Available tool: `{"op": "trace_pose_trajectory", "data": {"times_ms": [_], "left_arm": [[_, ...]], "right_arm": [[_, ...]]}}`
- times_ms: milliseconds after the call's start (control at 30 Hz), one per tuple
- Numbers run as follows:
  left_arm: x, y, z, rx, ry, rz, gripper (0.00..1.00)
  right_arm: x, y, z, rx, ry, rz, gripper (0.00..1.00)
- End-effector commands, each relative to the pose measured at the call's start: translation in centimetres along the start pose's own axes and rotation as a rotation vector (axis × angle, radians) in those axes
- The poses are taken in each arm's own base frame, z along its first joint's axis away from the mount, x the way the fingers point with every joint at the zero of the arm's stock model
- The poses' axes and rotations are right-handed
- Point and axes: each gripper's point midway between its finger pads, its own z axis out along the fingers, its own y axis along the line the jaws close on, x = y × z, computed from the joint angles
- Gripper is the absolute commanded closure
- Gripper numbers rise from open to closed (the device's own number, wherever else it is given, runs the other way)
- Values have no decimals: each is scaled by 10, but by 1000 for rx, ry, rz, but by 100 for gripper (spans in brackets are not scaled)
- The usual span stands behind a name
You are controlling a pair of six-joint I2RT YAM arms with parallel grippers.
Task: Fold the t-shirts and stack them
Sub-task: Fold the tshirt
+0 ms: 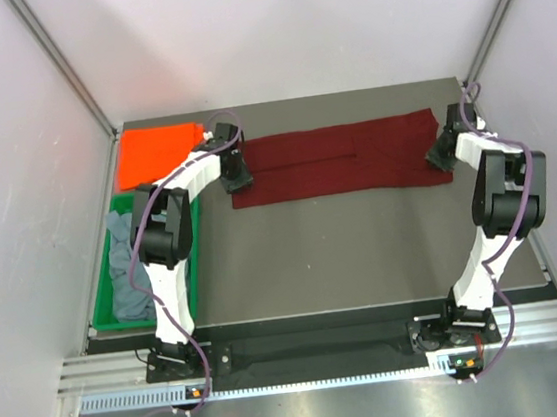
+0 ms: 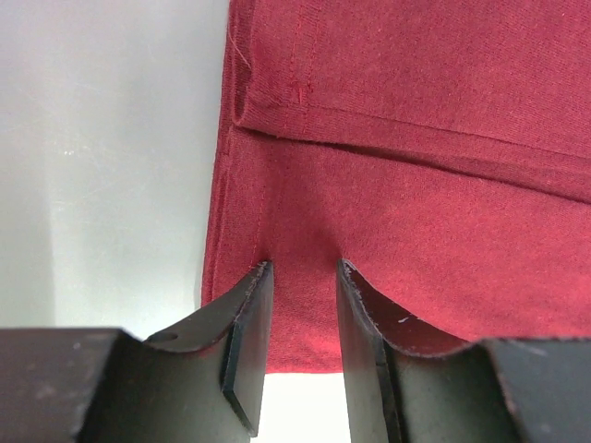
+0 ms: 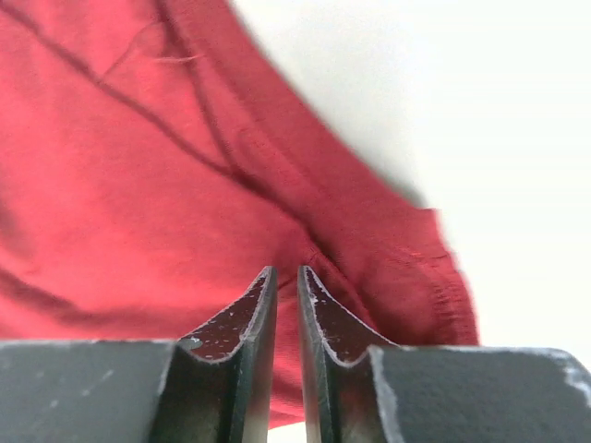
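grey-blue t-shirt (image 1: 126, 284): partly behind left arm (image 1: 171, 281) | maroon t-shirt (image 1: 338, 159): cropped in wrist views, blurred in right one

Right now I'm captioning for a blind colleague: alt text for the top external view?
A maroon t-shirt, folded into a long strip, lies across the table, left gripper and right gripper at its ends. At left, an orange t-shirt; nearer, a grey-blue t-shirt in a green tray.

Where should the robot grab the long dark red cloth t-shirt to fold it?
At its two short ends, pinching each from above. The dark red cloth t-shirt lies flat on the grey table as a long, narrow band running left to right. Holding both end edges together should lift it evenly, I think, while a grab in the middle would probably let both ends droop.
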Motion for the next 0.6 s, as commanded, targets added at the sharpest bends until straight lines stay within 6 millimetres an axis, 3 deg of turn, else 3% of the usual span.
{"op": "trace_pose_trajectory", "data": {"times_ms": [0,167,367,567], "left_arm": [[-2,26,0,-111,-25,20,61],[-19,27,-10,-145,-56,45,60],[-13,32,-8,-160,-36,51,60],[-12,35,-8,-176,-37,51,60]], "right_arm": [[-8,-13,1,68,-44,-32,85],[-14,-31,0,162,-85,-29,88],[-15,-55,-2,249,-107,-13,88],[-17,-65,1,265,-113,6,88]]}}
